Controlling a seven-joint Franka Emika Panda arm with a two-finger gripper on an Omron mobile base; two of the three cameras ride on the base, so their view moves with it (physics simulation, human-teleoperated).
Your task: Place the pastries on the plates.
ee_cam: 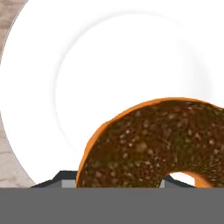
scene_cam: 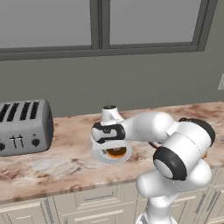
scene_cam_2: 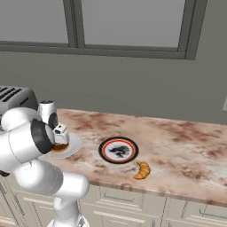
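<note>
From the hand view, the gripper clamps the donut over the white plate. The right base view adds the croissant (lying on the counter) beside the patterned plate.

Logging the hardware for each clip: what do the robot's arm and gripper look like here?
The arm is built of glossy white, rounded segments joined by dark, almost black rings at the joints, rising from a white column. Its wrist ends in a white hand with a black band and a small dark cap on top. The gripper has short dark fingers; the hand view shows their grey-black tips. No cables or markings are visible.
</note>
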